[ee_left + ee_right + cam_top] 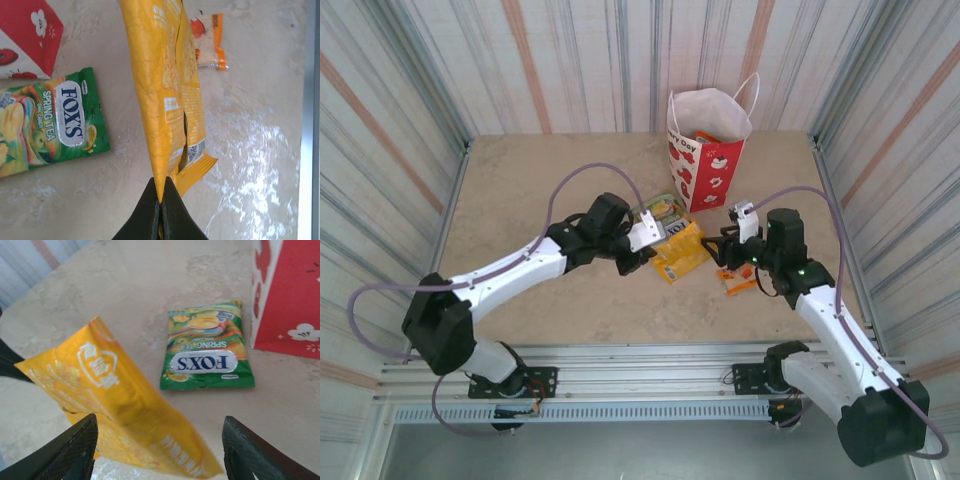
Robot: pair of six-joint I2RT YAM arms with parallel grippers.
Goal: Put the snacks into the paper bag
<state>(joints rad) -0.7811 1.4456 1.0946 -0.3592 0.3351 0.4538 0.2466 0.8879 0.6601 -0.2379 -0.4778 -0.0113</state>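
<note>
Now, at table centre: left gripper (161, 202) has its fingers pinched tight together on the edge of a yellow packet (162, 90), which runs away from the wrist cam, edge-on. A 2nd yellow layer w/ a barcode sits just behind it; one packet or two, can't tell. Whether the far end rests on the table (250, 150) also can't be told.

From above, the left gripper (645, 240) and the right gripper (732, 240) face each other across the yellow packet (680, 250). The right gripper (160, 422) is spread wide, fingers well apart, gripping nothing. The yellow packet (115, 405) lies tilted across the gap betw. them; contact w/ either right gripper finger can't be made out.

Just beyond, a green packet (207, 347) lies flat, label up, near the bag (290, 305) but not touching it. The left wrist cam has the same green packet (55, 125) beside the bag (30, 40) corner.

An orange packet (740, 280) lies flat on the table (520, 190) close under the right arm, apart from the others. It also shows in left wrist view (212, 40).

The bag (708, 150) stands upright at the back, mouth open, handles up, w/ something orange visible inside.
</note>
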